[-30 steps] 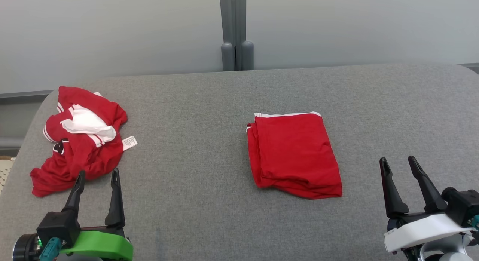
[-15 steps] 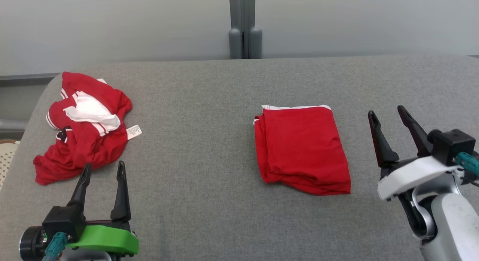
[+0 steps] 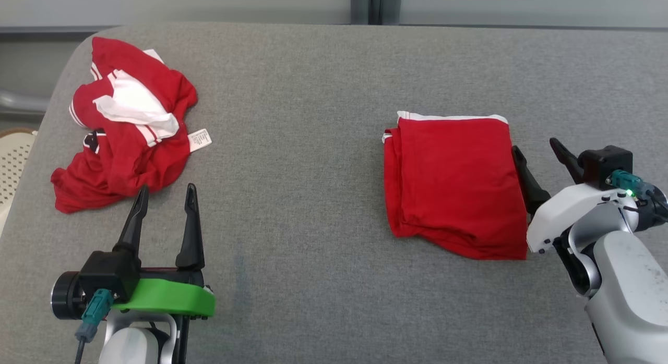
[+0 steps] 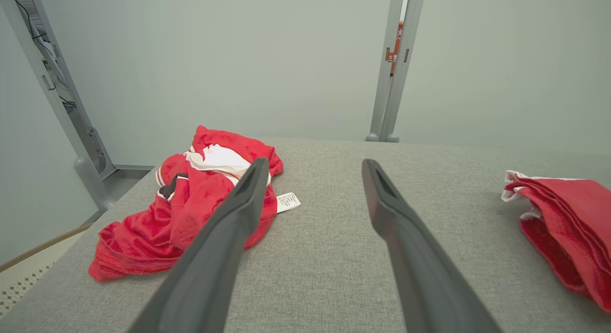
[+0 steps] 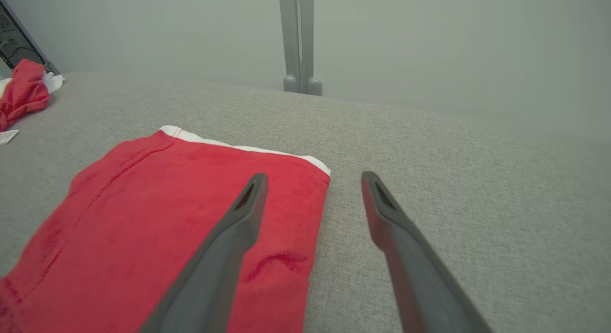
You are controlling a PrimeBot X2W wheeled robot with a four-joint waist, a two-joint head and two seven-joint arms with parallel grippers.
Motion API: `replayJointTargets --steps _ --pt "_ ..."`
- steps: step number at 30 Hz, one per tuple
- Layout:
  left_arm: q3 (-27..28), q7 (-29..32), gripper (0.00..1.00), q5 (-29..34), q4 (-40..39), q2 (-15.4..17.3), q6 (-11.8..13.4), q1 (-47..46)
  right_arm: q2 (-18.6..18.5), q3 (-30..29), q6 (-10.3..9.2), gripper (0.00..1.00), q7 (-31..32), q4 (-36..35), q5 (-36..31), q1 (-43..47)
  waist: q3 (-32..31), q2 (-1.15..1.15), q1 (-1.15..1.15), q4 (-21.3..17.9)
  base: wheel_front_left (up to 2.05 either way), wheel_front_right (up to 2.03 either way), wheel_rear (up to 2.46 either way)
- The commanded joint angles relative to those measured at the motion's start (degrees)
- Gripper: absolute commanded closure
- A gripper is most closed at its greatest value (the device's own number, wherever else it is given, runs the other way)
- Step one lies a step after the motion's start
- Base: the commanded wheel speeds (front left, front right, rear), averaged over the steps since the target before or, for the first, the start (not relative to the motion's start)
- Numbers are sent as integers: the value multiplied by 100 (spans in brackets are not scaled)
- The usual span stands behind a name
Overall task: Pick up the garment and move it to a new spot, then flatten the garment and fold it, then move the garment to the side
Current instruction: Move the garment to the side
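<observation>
A folded red garment point(image 3: 451, 181) with a white trim edge lies flat on the grey padded table point(image 3: 302, 145), right of centre. My right gripper point(image 3: 536, 146) stands open at its right edge; in the right wrist view its left finger hangs over the folded garment point(image 5: 167, 204) and its right finger over bare table, the gripper point(image 5: 313, 176) empty. A crumpled red-and-white garment point(image 3: 125, 129) with a white tag lies at the far left. My left gripper point(image 3: 167, 188) is open just short of it, with the crumpled garment point(image 4: 191, 204) behind the left finger in the left wrist view.
A cream perforated basket point(image 3: 13, 155) sits off the table's left edge. A grey post point(image 4: 394, 70) stands behind the table against a pale wall. The table's rounded far left corner is close to the crumpled garment.
The head camera has tilted down and the whole picture has shifted. My right gripper has moved forward and left to the folded garment's right edge. The left gripper holds its place, open.
</observation>
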Motion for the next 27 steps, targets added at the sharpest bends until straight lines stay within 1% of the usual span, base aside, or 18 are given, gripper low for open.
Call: replayJointTargets --steps 1,5,13,14,15,16,18,22,26,27 --pt "2 -47 0 -5 53 -14 1 -121 17 26 -6 0 -48 171 38 -68 281 0 0 220 0 0 0" --pt "-35 -113 0 -20 174 -42 -18 -228 95 108 -6 0 -156 651 149 -103 375 0 0 248 0 0 0" --pt "-129 -182 0 -23 352 -111 -27 -417 226 346 -7 0 -171 1542 261 -289 522 0 0 254 0 0 0" --pt "-136 -188 0 -25 372 -119 -27 -429 259 396 -7 47 -175 1599 303 -294 520 0 0 254 0 0 0" --pt "-141 -201 0 -31 387 -125 -23 -442 303 438 -6 97 -194 1650 388 -297 515 0 0 252 0 0 0" --pt "-141 -209 0 -37 397 -130 -16 -446 314 469 -6 100 -213 1676 445 -304 509 0 0 246 0 0 0" --pt "-125 -219 0 -46 410 -135 5 -426 251 554 -8 100 -259 1722 485 -341 511 0 0 214 0 0 0" --pt "-96 -233 0 -46 357 -114 13 -427 -28 698 -16 100 -297 1700 520 -625 641 0 0 90 0 0 0" --pt "-75 -247 0 7 151 -59 33 -567 -416 999 -13 100 -209 1432 515 -1163 1050 0 0 -167 0 0 0" --pt "-92 -246 0 23 110 -42 26 -607 -584 1088 -11 100 -165 1371 512 -1296 1180 0 0 -235 0 0 0"
